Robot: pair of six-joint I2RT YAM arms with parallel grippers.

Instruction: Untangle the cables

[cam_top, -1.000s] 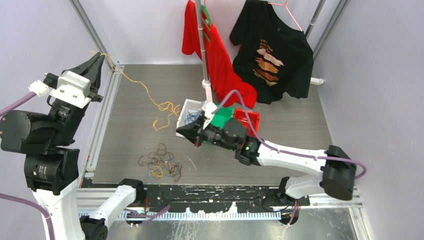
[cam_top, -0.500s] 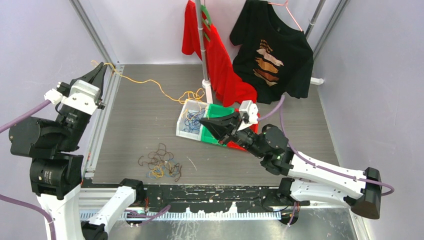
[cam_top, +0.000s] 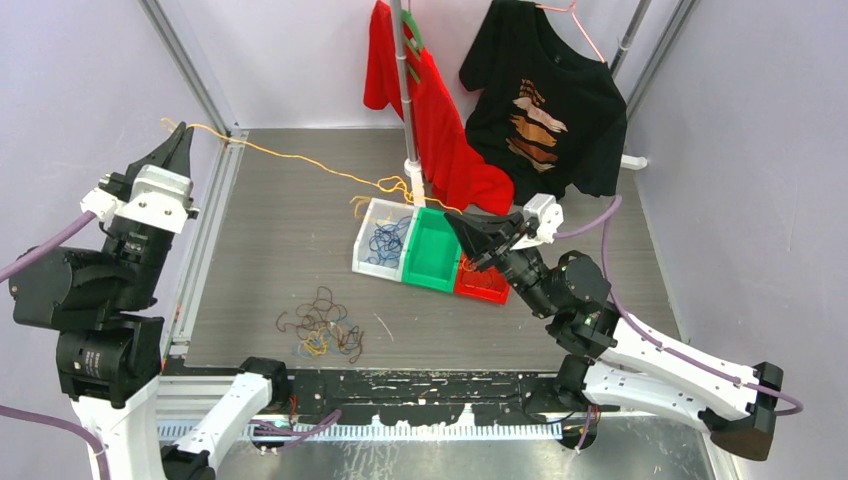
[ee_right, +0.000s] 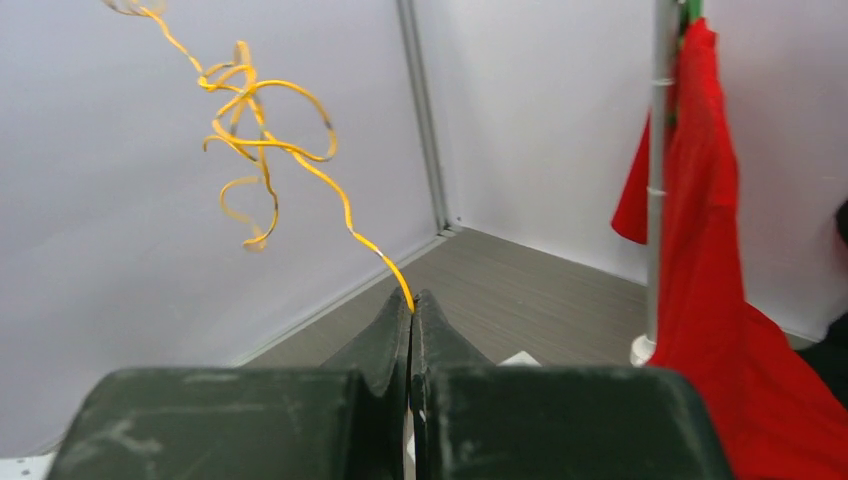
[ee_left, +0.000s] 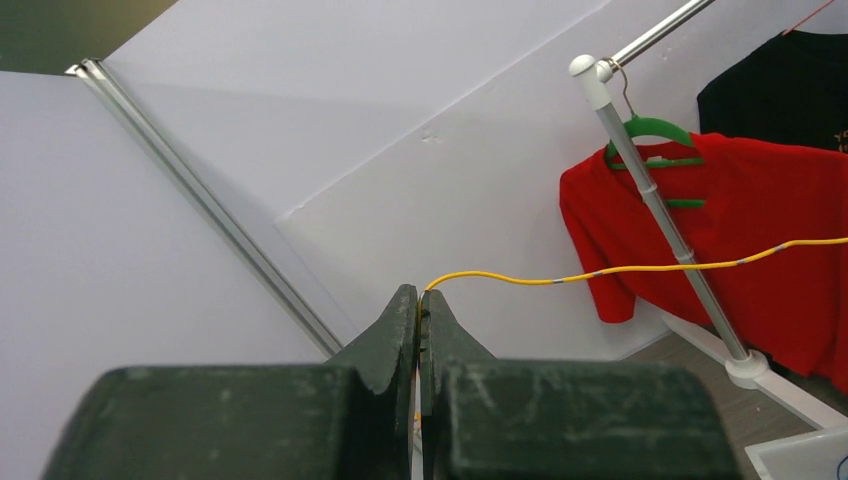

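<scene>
We see a big grey table (cam_top: 270,250) with two robot arms at its near edge. Behind the right gripper (cam_top: 462,222) hang a black shirt (cam_top: 545,110) and a red shirt (cam_top: 440,130). The red one hangs on a shiny pole (cam_top: 404,90).

Just under and to the left of the right gripper sit three small bins in a row. The red bin (cam_top: 490,295) is right below it. The green bin (cam_top: 432,245) is beside that. The white bin (cam_top: 375,270) is the farthest to its left, and it has thin blue wires (cam_top: 383,238) lying in it.

The left gripper (cam_top: 183,137) is held up high over the left edge of the table. Its two fingers are pressed together on one end of a long yellow wire (cam_top: 300,158). In the left wrist view we see the wire (ee_left: 600,272) come out from the tips of the gripper (ee_left: 418,297) and go off to the right, past the red shirt.

The right gripper (ee_right: 411,300) has its fingers pressed together on the other end of the same yellow wire (ee_right: 345,210). The wire goes up and to the left from its tips and curls into a loose knot in the air.

So the yellow wire hangs between the two grippers, above the table.

A small pile of wires (cam_top: 320,325) in dark, blue and yellow lies on the table. It is well below and to the right of the left gripper, and no gripper touches it.
</scene>
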